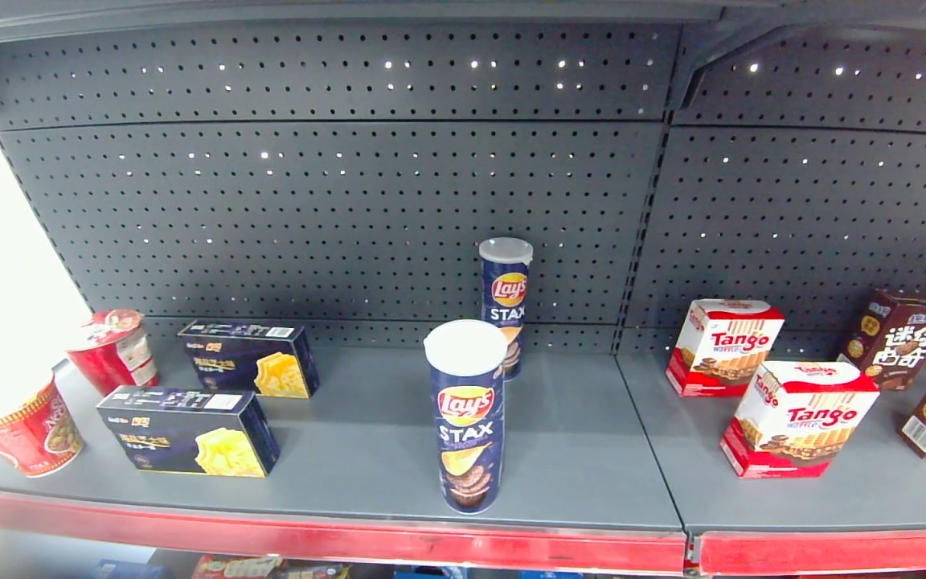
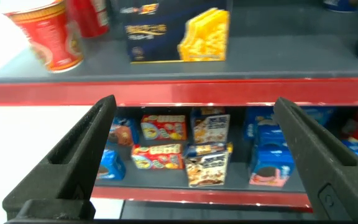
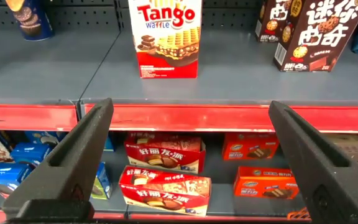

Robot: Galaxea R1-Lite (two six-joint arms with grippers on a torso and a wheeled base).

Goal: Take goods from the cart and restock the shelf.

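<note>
With left gripper and right gripper held wide open, empty, the front chip can, seemingly near the edge, could be toppled by a passing arm.

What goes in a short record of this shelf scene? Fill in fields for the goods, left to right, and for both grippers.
Surface: grey shelf with red front edge
Left end: two red cups
Next: two dark blue boxes, one behind the other
Middle: two chip cans, upright, one nearer the front edge
Right: two wafer boxes, then brown boxes
Arms: left gripper open, empty; right gripper open, empty
</note>
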